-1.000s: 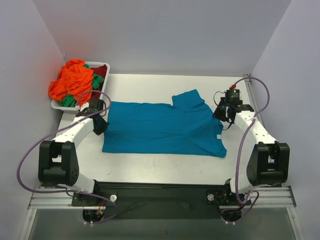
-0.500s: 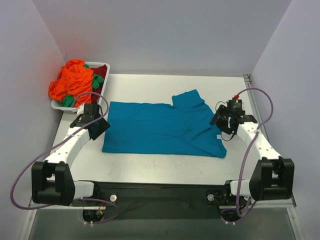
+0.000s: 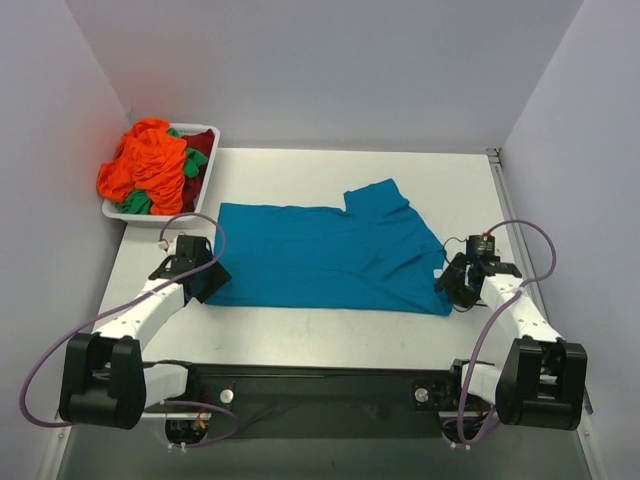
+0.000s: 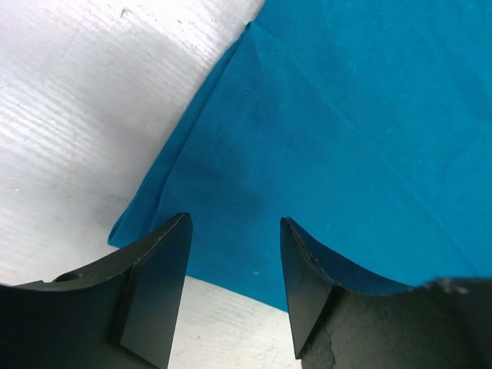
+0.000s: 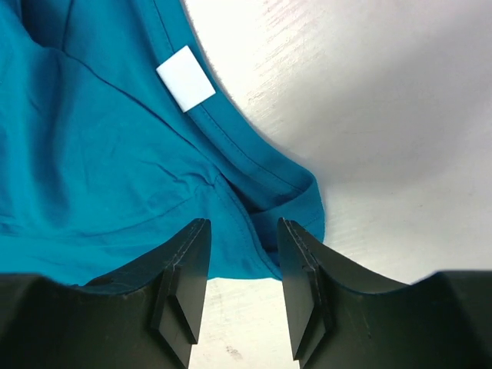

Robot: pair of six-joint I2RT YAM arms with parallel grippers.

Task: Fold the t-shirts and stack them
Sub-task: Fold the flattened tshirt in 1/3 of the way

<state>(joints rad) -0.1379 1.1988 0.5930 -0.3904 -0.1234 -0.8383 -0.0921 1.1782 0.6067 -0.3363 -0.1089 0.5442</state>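
Observation:
A teal-blue t-shirt (image 3: 330, 258) lies spread flat in the middle of the white table, one sleeve sticking out at the back. My left gripper (image 3: 212, 280) stands open at the shirt's near left corner (image 4: 154, 223), nothing between its fingers. My right gripper (image 3: 456, 288) is open at the near right corner, by the collar hem (image 5: 269, 181) with its white label (image 5: 185, 77); its fingers hold nothing. More t-shirts, orange (image 3: 145, 165), green (image 3: 138, 204) and dark red (image 3: 200, 146), are heaped in a tray.
The white tray (image 3: 210, 132) sits at the table's back left corner. Bare white tabletop (image 3: 330, 335) runs between the shirt's near edge and the arm bases. Purple-grey walls close in the back and both sides.
Both arms have pulled back towards the near edge, the left only a little, from partway along the shirt's sides to its near corners. Both grippers have opened.

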